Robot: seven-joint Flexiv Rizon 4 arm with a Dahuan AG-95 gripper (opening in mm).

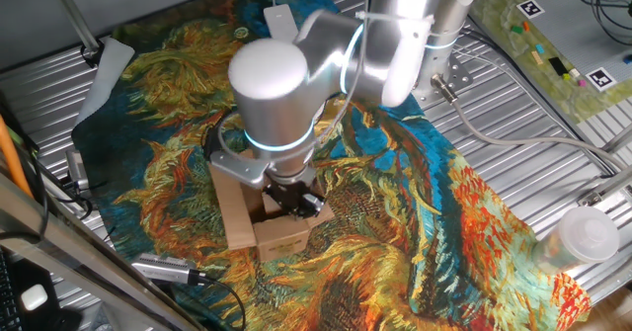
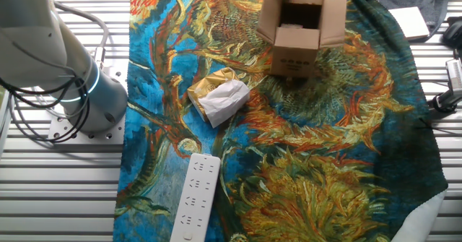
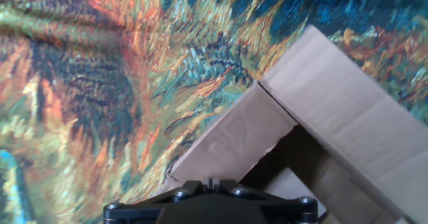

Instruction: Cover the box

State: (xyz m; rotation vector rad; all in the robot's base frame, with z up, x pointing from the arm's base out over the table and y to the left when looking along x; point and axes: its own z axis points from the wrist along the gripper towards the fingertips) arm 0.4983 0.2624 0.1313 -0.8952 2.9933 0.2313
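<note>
Presently we find the box (image 2: 296, 27) with flaps open. Our hand (image 1: 296, 201) sits at its opening; we cannot tell its grip.

Arm bent downward; end effector (image 1: 296, 199) pointing down; jaws hidden.

box (image 2: 296, 25): matt brown cardboard | cloth (image 2: 325, 148): printed fabric | table (image 2: 58, 191): ribbed metal
</note>
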